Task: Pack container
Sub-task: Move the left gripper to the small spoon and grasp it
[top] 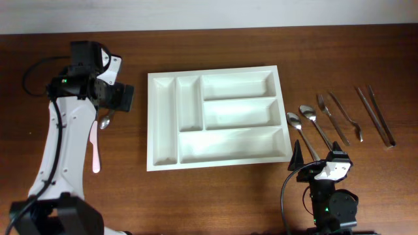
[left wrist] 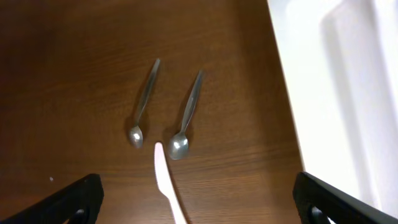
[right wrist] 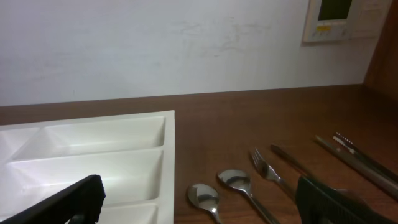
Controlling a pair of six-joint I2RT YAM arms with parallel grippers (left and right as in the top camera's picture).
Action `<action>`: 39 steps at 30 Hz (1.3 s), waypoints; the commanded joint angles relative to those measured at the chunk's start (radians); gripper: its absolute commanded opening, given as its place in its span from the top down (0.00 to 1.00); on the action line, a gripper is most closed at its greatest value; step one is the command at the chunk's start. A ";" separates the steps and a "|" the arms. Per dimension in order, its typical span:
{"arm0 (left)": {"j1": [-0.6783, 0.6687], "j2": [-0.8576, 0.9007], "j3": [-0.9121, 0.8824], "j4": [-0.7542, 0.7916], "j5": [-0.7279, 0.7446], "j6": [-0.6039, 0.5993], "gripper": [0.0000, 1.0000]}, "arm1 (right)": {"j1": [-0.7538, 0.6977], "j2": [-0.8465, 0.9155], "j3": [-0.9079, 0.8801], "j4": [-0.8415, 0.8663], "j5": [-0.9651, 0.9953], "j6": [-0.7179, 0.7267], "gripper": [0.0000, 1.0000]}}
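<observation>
The container is a white plastic tray with five empty compartments, lying mid-table. My left gripper hovers left of it, open and holding nothing. In the left wrist view, the left gripper hangs over two small spoons and a white plastic knife, with the tray rim at the right. My right gripper hovers near the front edge, open and empty. In the right wrist view, the right gripper faces the tray's corner and two larger spoons.
Right of the tray lies a row of metal cutlery: two spoons, two forks and two long knives. A pale plastic knife lies beside the left arm. A wall stands behind the table.
</observation>
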 commanded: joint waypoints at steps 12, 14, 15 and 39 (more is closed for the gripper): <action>0.140 0.286 0.016 0.068 0.061 0.166 0.11 | -0.007 -0.006 -0.005 -0.008 0.013 0.004 0.01; 0.150 0.312 0.016 0.093 0.085 0.188 0.16 | -0.007 -0.006 -0.005 -0.008 0.013 0.004 0.01; 0.154 0.323 0.016 0.099 0.107 0.208 0.17 | -0.007 -0.006 -0.005 -0.008 0.013 0.004 0.01; 0.157 0.503 0.016 0.255 0.225 0.280 0.55 | -0.007 -0.006 -0.005 -0.008 0.013 0.004 0.01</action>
